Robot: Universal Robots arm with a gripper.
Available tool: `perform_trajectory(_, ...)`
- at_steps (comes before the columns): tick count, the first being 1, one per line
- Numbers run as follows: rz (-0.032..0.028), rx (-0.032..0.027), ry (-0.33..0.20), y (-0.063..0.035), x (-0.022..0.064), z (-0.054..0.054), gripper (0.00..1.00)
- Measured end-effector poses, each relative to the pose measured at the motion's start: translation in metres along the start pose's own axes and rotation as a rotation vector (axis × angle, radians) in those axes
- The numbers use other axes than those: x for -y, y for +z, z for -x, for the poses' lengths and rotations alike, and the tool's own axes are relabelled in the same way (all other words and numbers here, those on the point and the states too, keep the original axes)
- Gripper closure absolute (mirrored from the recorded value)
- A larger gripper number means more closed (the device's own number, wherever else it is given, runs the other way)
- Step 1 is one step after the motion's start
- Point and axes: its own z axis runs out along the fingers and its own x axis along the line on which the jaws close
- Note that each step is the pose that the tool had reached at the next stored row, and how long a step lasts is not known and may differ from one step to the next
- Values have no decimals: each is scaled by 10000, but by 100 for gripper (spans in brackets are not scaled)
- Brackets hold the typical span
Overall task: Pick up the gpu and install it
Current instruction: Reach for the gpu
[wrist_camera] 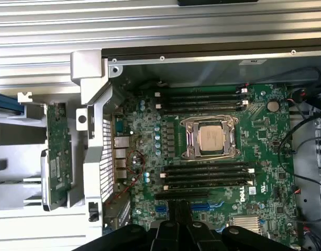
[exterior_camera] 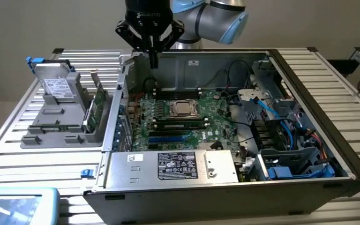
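The jaws are pressed together with nothing between them, pointing straight down over the motherboard in the open computer case (exterior_camera: 311, 122). The gpu (exterior_camera: 95, 108) is not in them. It stands on edge in a slot of the grey holder (exterior_camera: 48, 129), likely so its upper edge is free to be pinched from above. It is well apart from the jaws, lower and beyond the case wall on the exterior view's left. A hard drive (exterior_camera: 58, 86) leans in the same holder, nearer that edge of the tabletop (exterior_camera: 30, 164). The case lies on its side, so the motherboard (exterior_camera: 174, 126) faces up.
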Motion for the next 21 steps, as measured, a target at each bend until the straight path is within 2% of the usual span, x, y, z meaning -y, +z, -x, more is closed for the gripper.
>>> perform_trajectory(4,0,0,-1,0,0,-2,88)
perform_trajectory(6,-3,-2,0,-2,3,-43,88)
perform_trajectory(21,0,0,0,1,51,-719,88)
